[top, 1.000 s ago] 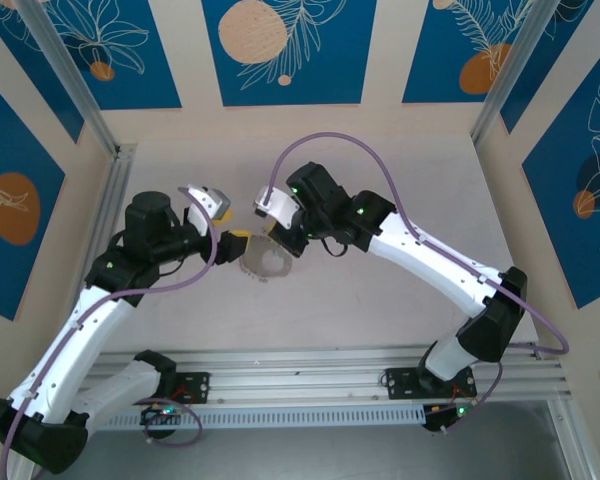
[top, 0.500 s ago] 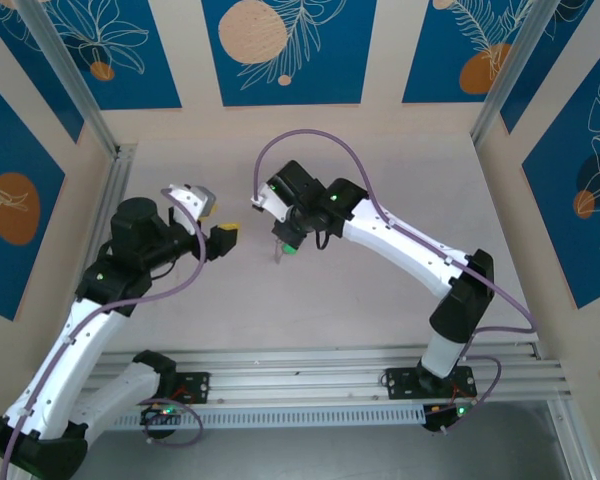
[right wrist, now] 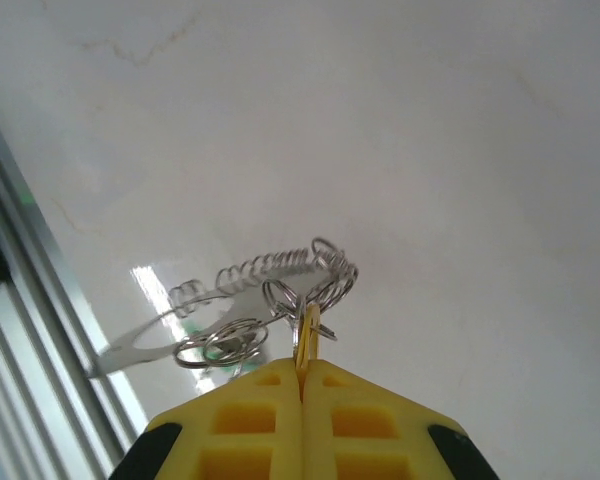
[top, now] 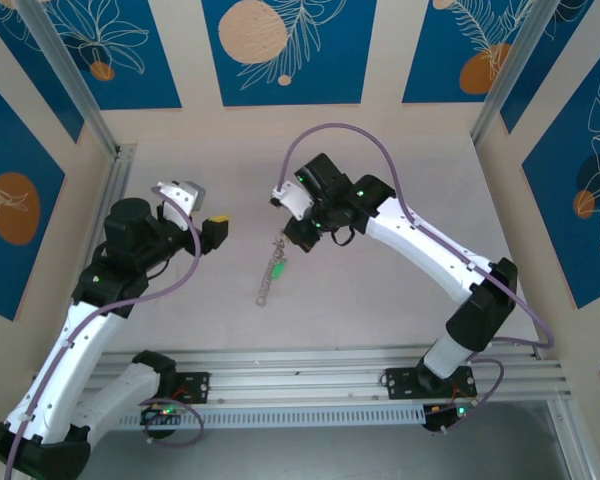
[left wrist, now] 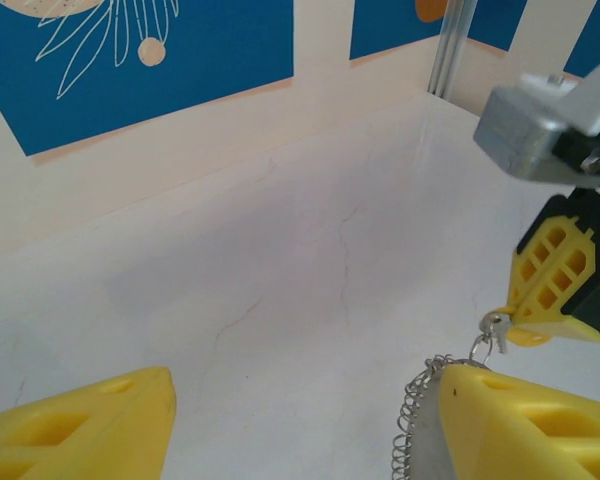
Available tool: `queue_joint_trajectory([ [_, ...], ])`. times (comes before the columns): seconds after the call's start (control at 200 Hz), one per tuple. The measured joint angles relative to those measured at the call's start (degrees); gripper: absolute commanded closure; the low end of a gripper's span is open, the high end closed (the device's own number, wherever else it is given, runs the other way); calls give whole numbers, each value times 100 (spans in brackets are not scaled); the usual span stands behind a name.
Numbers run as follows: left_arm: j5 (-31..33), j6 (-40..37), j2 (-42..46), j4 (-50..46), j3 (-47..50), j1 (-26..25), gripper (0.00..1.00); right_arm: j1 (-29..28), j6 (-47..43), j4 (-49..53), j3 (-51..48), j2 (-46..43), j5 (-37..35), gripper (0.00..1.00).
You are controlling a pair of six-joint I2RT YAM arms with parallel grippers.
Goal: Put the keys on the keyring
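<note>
My right gripper (top: 292, 238) (right wrist: 302, 362) is shut on the key (right wrist: 308, 328), a thin tan-gold piece pinched between its yellow pads. Silver rings link through the key. The keyring (top: 269, 282) (right wrist: 280, 262) dangles from them as a long floppy loop of grey band and coiled wire, with its green tag (top: 278, 268) partway down. My left gripper (top: 208, 206) (left wrist: 305, 380) stands wide open to the left of the loop and holds nothing. The keyring (left wrist: 412, 420) shows just beside its right finger (left wrist: 525, 425).
The pale table top (top: 380, 300) stretches around the arms. An aluminium rail (top: 310, 375) runs along the near edge, and blue patterned walls close the back and sides. A metal post (top: 115, 165) stands at the back left corner.
My right gripper has shifted slightly right with the key, and the keyring now hangs stretched out. The left gripper has drawn back to the left and stayed open.
</note>
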State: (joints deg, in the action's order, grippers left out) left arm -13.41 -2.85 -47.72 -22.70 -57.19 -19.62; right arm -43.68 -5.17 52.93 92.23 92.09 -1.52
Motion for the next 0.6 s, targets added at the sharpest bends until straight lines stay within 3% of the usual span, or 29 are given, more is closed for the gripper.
queue_joint_trajectory([
  [0.405, -52, 2, 22, 2, 81, 17, 31, 474, 400, 667, -603, -278, 192, 100],
  [0.6, -133, 2, 98, 9, 81, 39, 31, 557, 850, 601, -1467, -728, 398, 100],
])
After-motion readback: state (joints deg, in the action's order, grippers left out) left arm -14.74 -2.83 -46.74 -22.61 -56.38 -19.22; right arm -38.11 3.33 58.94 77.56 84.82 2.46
